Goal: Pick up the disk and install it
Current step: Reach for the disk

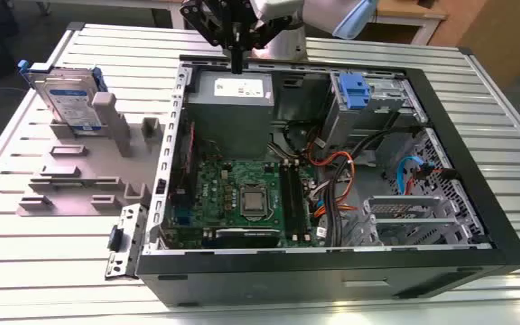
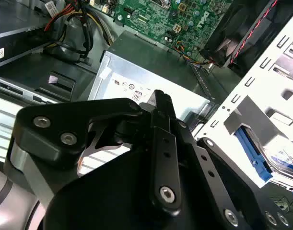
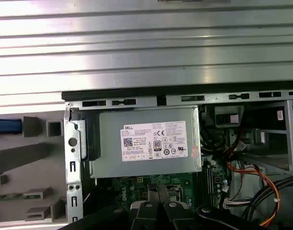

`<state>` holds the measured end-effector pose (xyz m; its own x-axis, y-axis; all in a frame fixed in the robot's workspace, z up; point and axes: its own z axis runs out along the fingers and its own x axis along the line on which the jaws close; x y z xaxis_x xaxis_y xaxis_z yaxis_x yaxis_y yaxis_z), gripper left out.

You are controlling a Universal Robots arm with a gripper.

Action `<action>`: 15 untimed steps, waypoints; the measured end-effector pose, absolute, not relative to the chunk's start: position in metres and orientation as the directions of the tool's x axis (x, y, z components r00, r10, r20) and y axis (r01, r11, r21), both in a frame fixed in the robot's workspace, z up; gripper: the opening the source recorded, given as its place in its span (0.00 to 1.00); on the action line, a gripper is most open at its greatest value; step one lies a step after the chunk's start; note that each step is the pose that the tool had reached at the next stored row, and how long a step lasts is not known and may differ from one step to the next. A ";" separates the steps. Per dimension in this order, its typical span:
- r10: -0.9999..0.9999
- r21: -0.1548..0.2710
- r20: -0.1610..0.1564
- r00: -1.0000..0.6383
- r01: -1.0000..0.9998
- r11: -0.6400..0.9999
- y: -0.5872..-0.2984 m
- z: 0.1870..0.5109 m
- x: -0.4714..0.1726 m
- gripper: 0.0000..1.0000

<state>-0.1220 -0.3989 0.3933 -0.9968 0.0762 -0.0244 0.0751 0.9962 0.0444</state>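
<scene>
My gripper [image 1: 237, 66] hangs over back edge of open computer case [image 1: 332, 271]. Tips are just above grey power supply box [image 1: 231, 95] with white sticker. Fingers [image 3: 147, 211] pressed together, nothing between them, so grasp is empty. Disk [image 1: 65, 98] is not with me. It stands upright on its edge in grey holder [image 1: 70, 183] on table [image 1: 43, 271], at exterior view's left of case, well apart from gripper. Blue rails along its edges. Inside case: green board [image 1: 242, 196], orange cables [image 1: 337, 166], blue latch piece [image 1: 352, 90] in bay.
</scene>
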 end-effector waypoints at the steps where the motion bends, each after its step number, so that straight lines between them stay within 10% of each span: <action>1: 0.076 0.044 -0.024 -0.997 0.075 0.996 -0.399 0.393 -0.122 0.11; 15: 0.076 0.044 -0.024 -0.997 0.075 0.996 -0.399 0.393 -0.128 0.11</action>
